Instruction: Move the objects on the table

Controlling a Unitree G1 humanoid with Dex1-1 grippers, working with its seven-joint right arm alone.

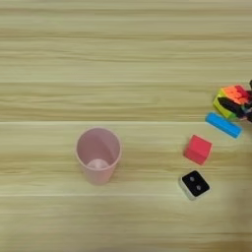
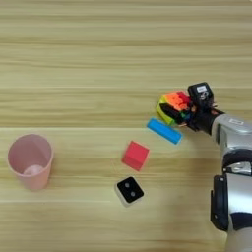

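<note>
Right now your right gripper is at the multicoloured puzzle cube, with one black finger laid across its near face and the bulkier black finger at its far right side, the jaws still partly open and closing on the cube; whether the cube is lifted or resting on the table you cannot tell from above. Expect the cube to be light, rigid and glossy, with layers that may twist under an off-centre squeeze, so keep the pads on two opposite flat faces, not on corners. Just on the near-left side of the jaws lies the blue flat bar, close to the cube and at a slant; it is thin and low, best taken across its narrow width. Further out the same way sits the red cube, and beyond it the small black-faced white cube, both stiff little blocks with plain faces to pinch. Well away to the left of the jaws stands the pink plastic cup, upright, thin-walled and easy to tip or squash; take it by the rim or low on the wall. Something pale shows at its bottom, too unclear to name. The left eye view cuts off the gripper almost wholly, and the cube's right face is hidden behind the finger.
</note>
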